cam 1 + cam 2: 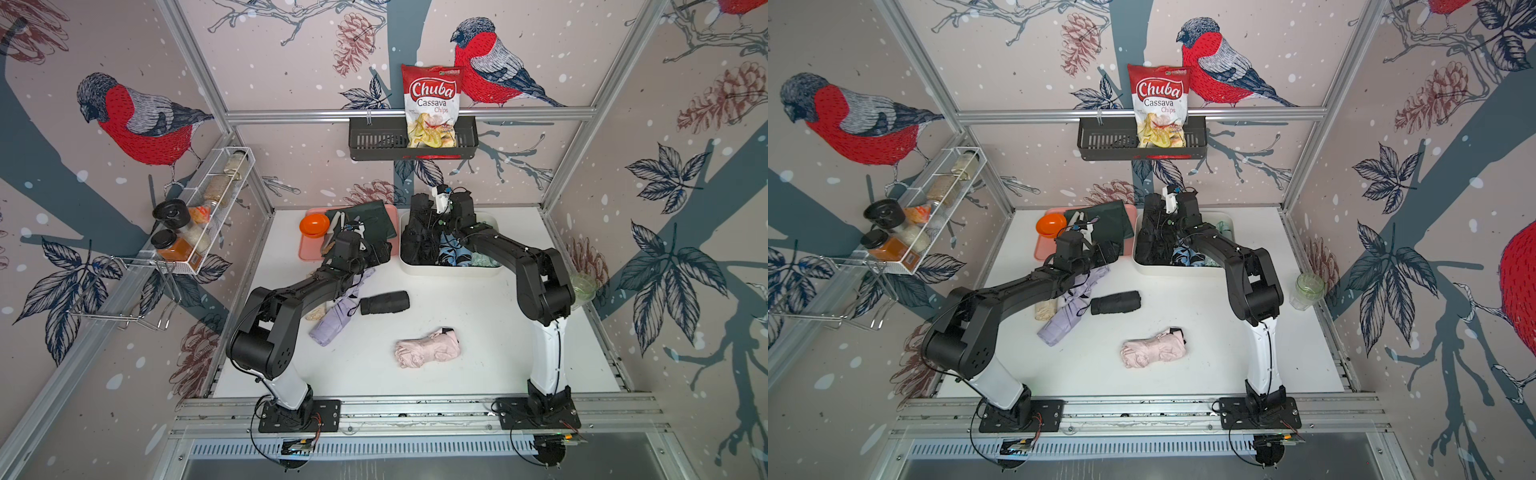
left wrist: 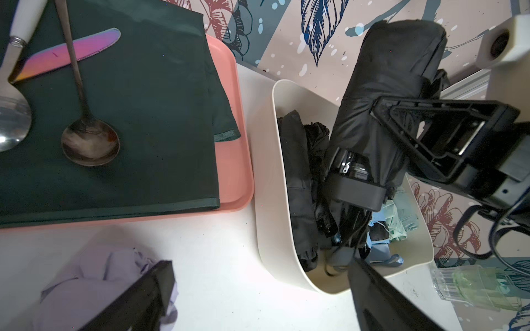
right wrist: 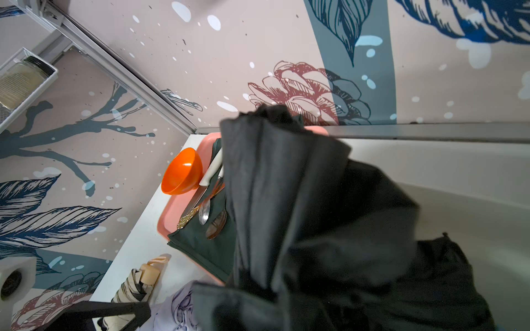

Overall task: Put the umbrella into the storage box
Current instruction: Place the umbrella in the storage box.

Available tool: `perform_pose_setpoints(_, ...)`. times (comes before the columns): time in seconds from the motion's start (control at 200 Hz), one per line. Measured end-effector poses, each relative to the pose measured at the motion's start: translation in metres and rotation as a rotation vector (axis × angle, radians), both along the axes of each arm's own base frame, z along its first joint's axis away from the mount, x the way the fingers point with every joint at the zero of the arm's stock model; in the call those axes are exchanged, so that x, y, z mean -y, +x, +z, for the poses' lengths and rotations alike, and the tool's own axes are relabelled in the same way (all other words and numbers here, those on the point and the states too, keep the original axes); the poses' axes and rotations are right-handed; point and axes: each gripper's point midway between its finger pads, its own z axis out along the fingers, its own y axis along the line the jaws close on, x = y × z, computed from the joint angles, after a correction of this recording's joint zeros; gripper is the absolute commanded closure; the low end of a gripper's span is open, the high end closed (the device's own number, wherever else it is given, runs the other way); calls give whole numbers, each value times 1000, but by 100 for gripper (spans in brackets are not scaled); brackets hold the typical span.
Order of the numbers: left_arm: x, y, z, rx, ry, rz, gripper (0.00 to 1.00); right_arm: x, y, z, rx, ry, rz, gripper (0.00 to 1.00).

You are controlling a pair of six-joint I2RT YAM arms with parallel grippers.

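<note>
Left wrist, black umbrella (image 2: pixel 387 86), folded, creased fabric

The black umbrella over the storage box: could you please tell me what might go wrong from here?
1. The storage box already holds several umbrellas, so the black umbrella, held tilted by the right gripper, may land on the pile and roll over the rim.
2. If it topples sideways, it could hit the cutlery on the pink tray beside the box.
</note>
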Motion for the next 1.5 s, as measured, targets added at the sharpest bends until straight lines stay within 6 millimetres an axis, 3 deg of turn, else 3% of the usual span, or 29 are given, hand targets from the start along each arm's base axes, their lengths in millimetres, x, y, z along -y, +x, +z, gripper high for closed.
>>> perform_pose_setpoints(0.295, 1, 0, -1, -2, -8, -2, 2, -2, 4, -13, 10, 0, -3, 90)
perform_pose_setpoints(0.46, 1, 0, -1, -2, -8, -2, 2, -2, -7, -34, -23, -14, 7, 90)
perform_pose_setpoints(0.71, 1, 0, -1, -4, -8, -2, 2, -8, -24, -29, -34, 20, 36, 89)
perform_pose_setpoints(1.026, 1, 0, -2, -7, -7, -2, 2, -17, -42, -46, -119, 48, 75, 89)
perform_pose_setpoints(1.261, 1, 0, -4, -11, -8, -1, 2, -22, -48, -55, -152, 81, 107, 88)
perform_pose_setpoints(1.501, 2, 1, -10, -31, -16, 5, 2, -23, -40, -71, -236, 112, 107, 86)
